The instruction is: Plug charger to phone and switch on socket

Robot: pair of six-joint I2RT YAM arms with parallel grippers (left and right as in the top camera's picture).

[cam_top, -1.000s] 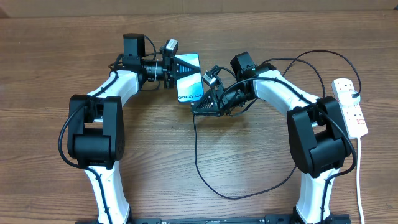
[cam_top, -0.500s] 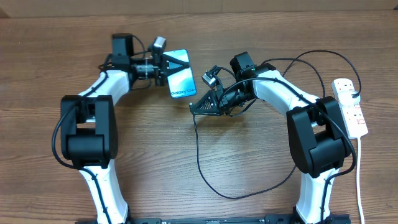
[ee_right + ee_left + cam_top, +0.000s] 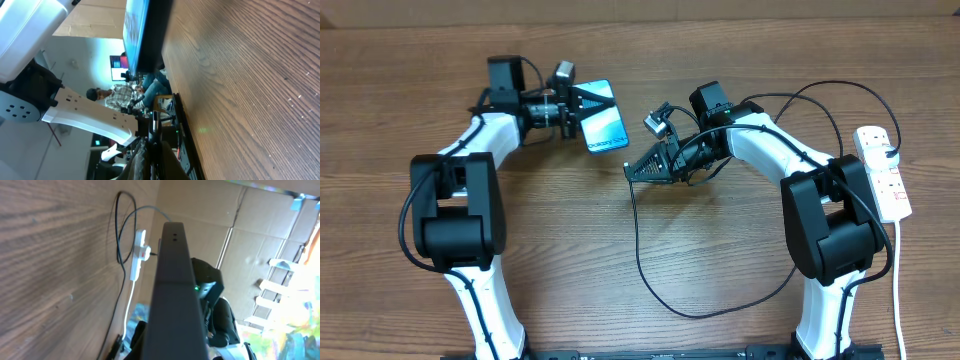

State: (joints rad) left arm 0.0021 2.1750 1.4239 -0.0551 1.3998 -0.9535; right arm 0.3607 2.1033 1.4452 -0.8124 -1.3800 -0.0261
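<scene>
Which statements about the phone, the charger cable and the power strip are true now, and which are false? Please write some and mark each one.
1. The left jaws are shut on the slim smartphone with a lit blue screen. True.
2. The thin black charger cable is plugged into the smartphone. False: its end is in the shut right jaws, apart from the smartphone.
3. The white elongated power strip with red switches lies beside the right arm. True.
4. The smartphone lies flat on the brown wooden table. False: it is held tilted.
</scene>
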